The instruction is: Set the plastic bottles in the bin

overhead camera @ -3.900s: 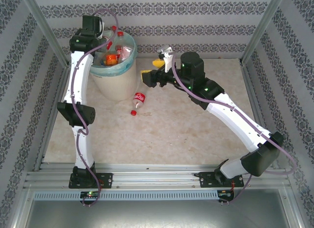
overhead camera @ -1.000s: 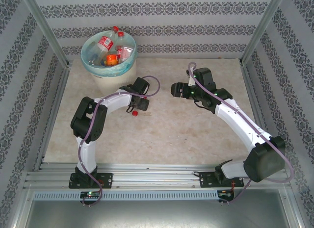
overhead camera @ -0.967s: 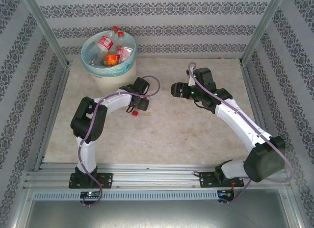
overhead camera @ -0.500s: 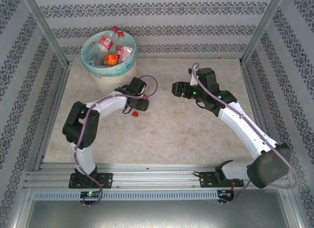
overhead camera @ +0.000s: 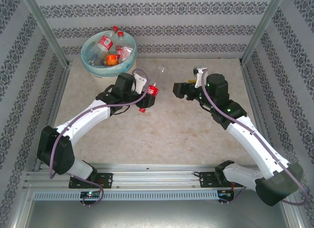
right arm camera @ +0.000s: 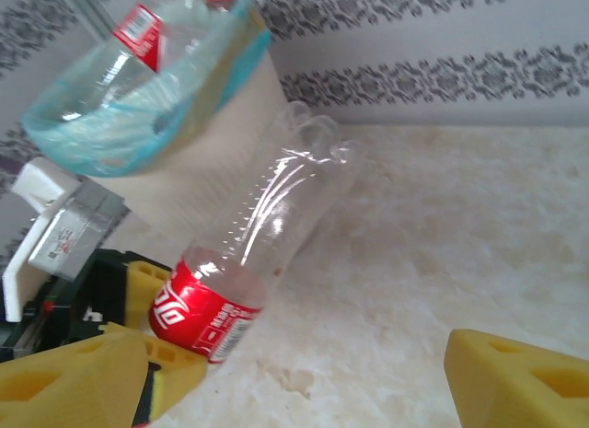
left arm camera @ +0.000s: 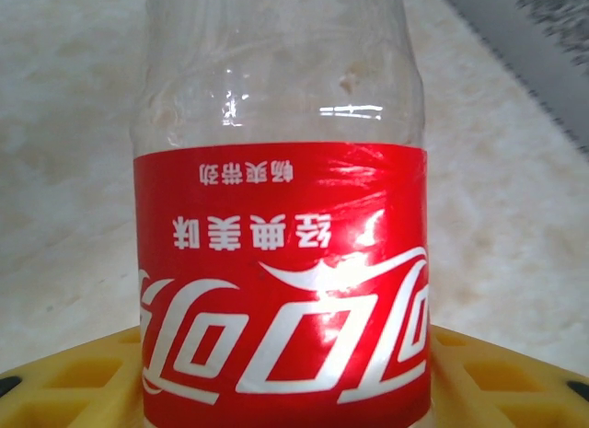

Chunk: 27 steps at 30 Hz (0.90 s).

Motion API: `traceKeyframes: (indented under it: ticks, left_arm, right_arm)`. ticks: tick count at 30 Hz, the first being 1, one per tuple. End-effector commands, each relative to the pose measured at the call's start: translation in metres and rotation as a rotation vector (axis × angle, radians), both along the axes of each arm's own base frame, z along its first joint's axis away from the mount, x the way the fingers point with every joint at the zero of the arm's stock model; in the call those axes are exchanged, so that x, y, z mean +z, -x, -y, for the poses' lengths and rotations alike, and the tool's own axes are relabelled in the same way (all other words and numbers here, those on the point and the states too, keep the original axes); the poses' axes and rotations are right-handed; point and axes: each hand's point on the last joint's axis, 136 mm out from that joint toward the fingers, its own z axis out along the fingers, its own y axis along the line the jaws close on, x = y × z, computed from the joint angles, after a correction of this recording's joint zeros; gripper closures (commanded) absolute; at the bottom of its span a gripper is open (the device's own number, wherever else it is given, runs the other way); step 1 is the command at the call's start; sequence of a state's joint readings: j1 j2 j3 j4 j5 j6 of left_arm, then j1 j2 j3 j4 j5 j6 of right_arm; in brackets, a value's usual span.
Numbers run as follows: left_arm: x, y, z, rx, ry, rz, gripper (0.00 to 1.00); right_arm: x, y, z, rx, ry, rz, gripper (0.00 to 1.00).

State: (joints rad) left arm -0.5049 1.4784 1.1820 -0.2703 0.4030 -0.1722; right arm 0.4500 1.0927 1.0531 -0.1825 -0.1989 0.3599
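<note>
A clear plastic bottle [overhead camera: 156, 83] with a red label and red cap is held off the table, tilted, base pointing away from the arm. My left gripper [overhead camera: 145, 98] is shut on its labelled part; the label [left arm camera: 281, 281] sits between the yellow fingers [left arm camera: 74, 382]. In the right wrist view the same bottle [right arm camera: 267, 216] slants up to the right. The cream bin [overhead camera: 109, 73] with its teal liner stands at the back left and holds several bottles [overhead camera: 104, 43]. My right gripper [overhead camera: 177, 88] is open just right of the held bottle, nothing between its fingers [right arm camera: 515, 377].
Patterned walls and slanted metal posts [overhead camera: 46, 29] enclose the marble-look table [overhead camera: 186, 135]. Aluminium rails [overhead camera: 157, 176] run along the near edge at the arm bases. The left arm stretches low across the table's left half.
The left arm has closed on the bottle, lifted it off the table and carried it right. The right gripper has stayed open and its arm has shifted slightly right.
</note>
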Motion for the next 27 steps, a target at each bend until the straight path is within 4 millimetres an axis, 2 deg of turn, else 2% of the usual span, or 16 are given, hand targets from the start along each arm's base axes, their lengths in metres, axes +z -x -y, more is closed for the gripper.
traceKeyframes:
  ticks: [1,7,11,15,18,21,24,27]
  left_arm:
    - [0.051,0.007,0.022,-0.065,0.178,0.085,0.50]
    - [0.115,0.009,0.014,-0.040,0.224,0.211,0.51]
    - [0.154,0.006,-0.002,0.013,0.160,0.295,0.51]
    - [0.187,-0.006,-0.029,0.092,0.039,0.411,0.51]
    - [0.201,-0.023,-0.055,0.152,-0.038,0.459,0.51]
    - [0.206,-0.046,-0.086,0.218,-0.103,0.490,0.51]
    - [0.207,-0.073,-0.121,0.301,-0.099,0.492,0.52]
    - [0.211,-0.093,-0.147,0.343,-0.056,0.500,0.53]
  right_arm:
    - [0.038,0.012,-0.022,0.102,-0.084,0.160,0.15]
    - [0.077,0.024,-0.031,0.121,-0.111,0.290,0.15]
    - [0.098,0.028,-0.030,0.110,-0.135,0.350,0.14]
    - [0.110,0.028,-0.034,0.117,-0.128,0.389,0.15]
    - [0.113,0.027,-0.038,0.124,-0.128,0.395,0.15]
    - [0.112,0.027,-0.042,0.135,-0.136,0.387,0.15]
    - [0.113,0.033,-0.047,0.159,-0.151,0.384,0.16]
    - [0.108,0.040,-0.051,0.173,-0.145,0.377,0.16]
